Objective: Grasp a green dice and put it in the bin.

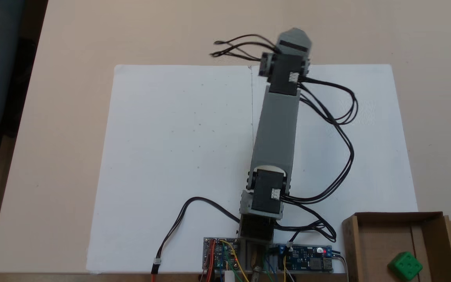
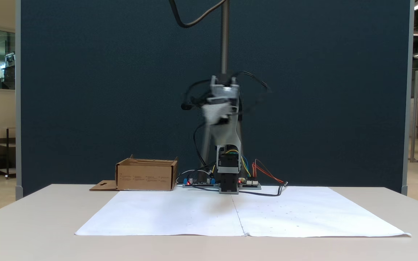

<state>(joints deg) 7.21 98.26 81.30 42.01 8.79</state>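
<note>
A: Where is the gripper (image 1: 294,37)?
B: At the top of the view, arm stretched out past the far edge of the white paper (image 1: 170,156). Its jaws are hidden from above, so the grip cannot be read.
A: The green dice (image 1: 405,266)?
B: Well apart from the gripper, down-right of it in the picture, lying inside the bin (image 1: 350,243) beside the arm's base and circuit boards (image 1: 307,261).

The arm (image 1: 276,133) is built of grey plastic links joined by black motor blocks with small white plugs. Black cables (image 1: 339,129) loop loosely along its side. At its base sit circuit boards (image 1: 307,258) with red lights and red, yellow, blue and green wires.
</note>
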